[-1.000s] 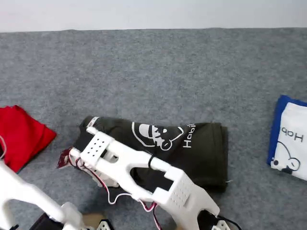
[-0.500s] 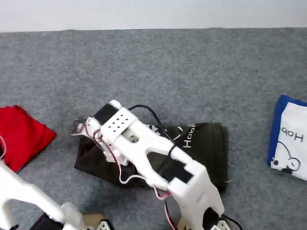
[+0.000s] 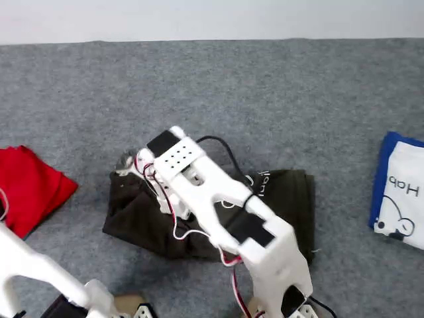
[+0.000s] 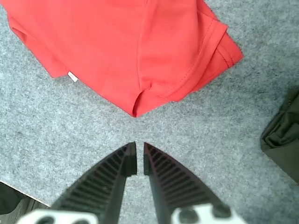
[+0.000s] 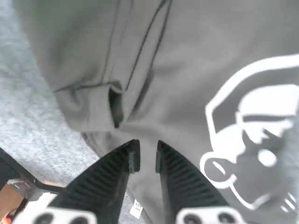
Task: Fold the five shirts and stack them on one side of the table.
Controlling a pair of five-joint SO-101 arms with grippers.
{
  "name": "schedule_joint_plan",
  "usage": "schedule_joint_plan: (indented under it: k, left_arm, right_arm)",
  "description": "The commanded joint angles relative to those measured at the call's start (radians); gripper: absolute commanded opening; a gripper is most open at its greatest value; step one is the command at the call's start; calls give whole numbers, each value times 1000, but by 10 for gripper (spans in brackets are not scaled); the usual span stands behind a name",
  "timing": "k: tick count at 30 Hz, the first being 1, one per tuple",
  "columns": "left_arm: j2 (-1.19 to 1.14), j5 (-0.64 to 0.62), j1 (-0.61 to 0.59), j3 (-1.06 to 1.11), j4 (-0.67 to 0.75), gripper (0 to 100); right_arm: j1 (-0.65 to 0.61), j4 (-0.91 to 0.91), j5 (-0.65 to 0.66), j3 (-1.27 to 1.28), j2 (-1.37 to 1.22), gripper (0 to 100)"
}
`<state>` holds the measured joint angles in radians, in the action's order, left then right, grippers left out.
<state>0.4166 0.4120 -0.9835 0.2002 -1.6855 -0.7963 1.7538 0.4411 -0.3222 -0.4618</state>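
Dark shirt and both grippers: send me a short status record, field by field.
dark shirt: loosely folded, mid-table, under the right arm
right gripper: over the dark shirt, slightly open, holding nothing
left gripper: shut, above bare table beside the red shirt
red shirt: at the high view's left edge
blue-and-white shirt: at the high view's right edge

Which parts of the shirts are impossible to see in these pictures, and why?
Dark shirt, high view: middle and print hidden under the right arm.
Red shirt, high view: cut off by the left edge.
Blue and white shirt, high view: cut off by the right edge.
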Motion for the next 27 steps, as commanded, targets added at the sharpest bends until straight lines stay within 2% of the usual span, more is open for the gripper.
schedule_joint_plan:
  k: [1, 4, 11, 18, 22, 27]
  left_arm:
    - [34, 3, 5, -33, -44, 33]
    - [38, -2, 2, -50, -69, 33]
    - [272, -2, 25, 48, -71, 58]
    - [503, -2, 155, 344, -68, 97]
    - [557, -2, 216, 421, -49, 97]
    - [534, -2, 264, 426, -38, 97]
  right_arm:
    - [54, 45, -77, 21, 174, 69]
    - [131, 44, -169, 103, 271, 70]
    - [371, 41, -192, 334, 403, 74]
    - [657, -8, -356, 344, 400, 266]
    - [723, -38, -416, 342, 343, 307]
    - [759, -77, -474, 344, 229, 310]
